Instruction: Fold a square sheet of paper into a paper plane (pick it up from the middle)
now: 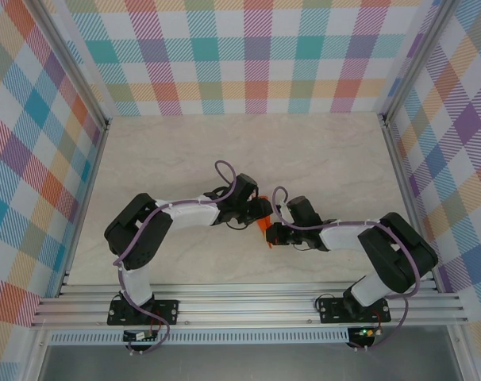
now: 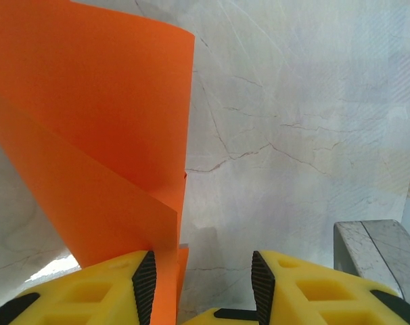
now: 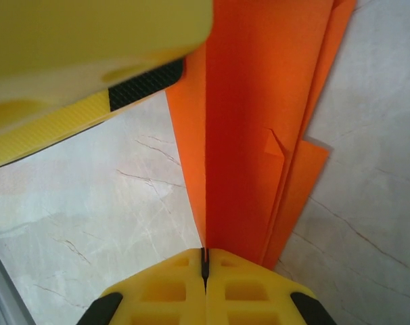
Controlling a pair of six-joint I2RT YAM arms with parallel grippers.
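**Orange sheet of paper (image 3: pixel 259 101): right gripper (image 3: pixel 206 261) clamped, left gripper (image 2: pixel 203 271) open**

Layered and creased, it stands between both grippers over the table (image 2: pixel 313 135). Right jaws shut on the folded edge; left jaws wide apart, paper brushing one pad (image 2: pixel 145 281). Thin, floppy, probably slick: pinch on the crease, mid-length.
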